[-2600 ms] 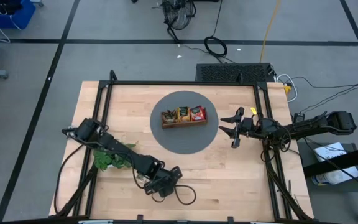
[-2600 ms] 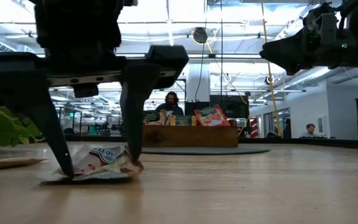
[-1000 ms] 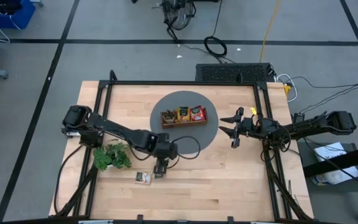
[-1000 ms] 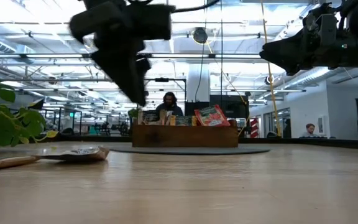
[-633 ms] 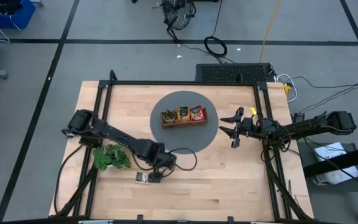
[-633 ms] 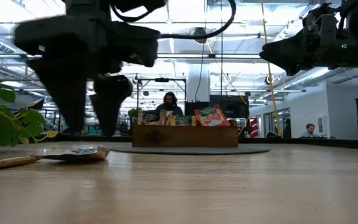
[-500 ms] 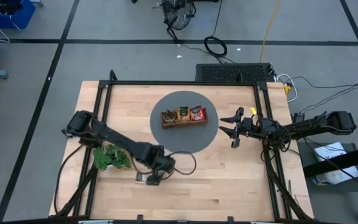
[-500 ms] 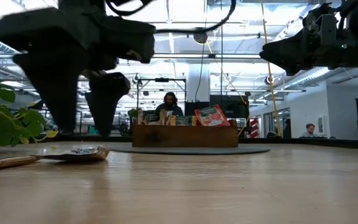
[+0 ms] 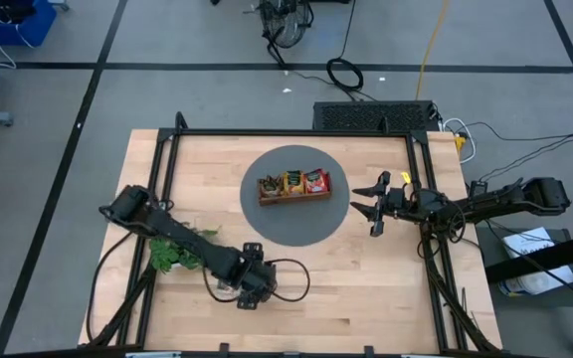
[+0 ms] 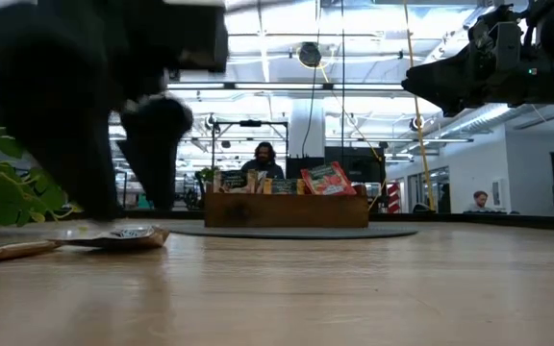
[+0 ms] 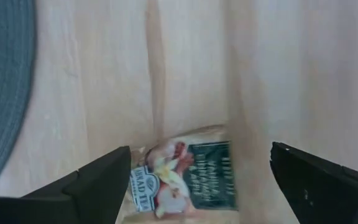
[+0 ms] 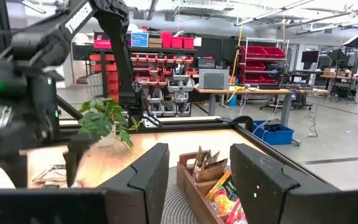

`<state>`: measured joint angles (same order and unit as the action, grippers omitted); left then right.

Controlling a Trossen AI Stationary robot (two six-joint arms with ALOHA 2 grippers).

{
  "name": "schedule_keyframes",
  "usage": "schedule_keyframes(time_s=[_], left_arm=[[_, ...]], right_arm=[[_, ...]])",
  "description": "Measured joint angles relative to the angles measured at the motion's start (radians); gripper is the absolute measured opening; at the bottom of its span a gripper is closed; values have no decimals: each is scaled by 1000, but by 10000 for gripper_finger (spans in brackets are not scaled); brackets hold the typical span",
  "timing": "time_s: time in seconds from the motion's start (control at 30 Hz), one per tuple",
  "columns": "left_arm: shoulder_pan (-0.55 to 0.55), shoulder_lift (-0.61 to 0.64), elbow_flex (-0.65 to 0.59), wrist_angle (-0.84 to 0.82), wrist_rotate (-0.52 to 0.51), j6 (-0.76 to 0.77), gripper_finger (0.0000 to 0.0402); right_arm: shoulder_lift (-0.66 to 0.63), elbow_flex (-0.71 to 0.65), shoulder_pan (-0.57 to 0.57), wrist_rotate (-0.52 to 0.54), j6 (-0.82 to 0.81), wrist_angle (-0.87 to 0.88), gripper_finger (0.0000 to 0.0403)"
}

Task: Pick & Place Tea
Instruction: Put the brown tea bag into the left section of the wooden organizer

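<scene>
Pale wood of the bench [image 9: 366,288] carries a green-printed tea sachet [image 11: 188,179], which is seen lying flat between the wide-spread fingers [image 11: 98,183] of the left gripper [image 9: 250,288]; nothing is gripped. More sachets stand in the wooden tray [image 9: 294,195] on the grey mat [image 9: 296,224], well apart from those fingers. The right gripper [image 9: 374,211] is held above the mat's edge, fingers [image 12: 138,171] partly parted and empty.
</scene>
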<state>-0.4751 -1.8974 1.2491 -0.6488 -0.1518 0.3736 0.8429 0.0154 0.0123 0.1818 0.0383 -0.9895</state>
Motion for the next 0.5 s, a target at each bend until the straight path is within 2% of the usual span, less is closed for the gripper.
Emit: schedule_keyframes(time_s=[0.23, 0.5], left_arm=[[-6, -85, 4, 1, -14, -7, 378], [-11, -89, 3, -63, -124, 75, 379]], right_arm=[[0, 0, 0, 0, 0, 0, 155], [0, 0, 0, 0, 0, 0, 155]])
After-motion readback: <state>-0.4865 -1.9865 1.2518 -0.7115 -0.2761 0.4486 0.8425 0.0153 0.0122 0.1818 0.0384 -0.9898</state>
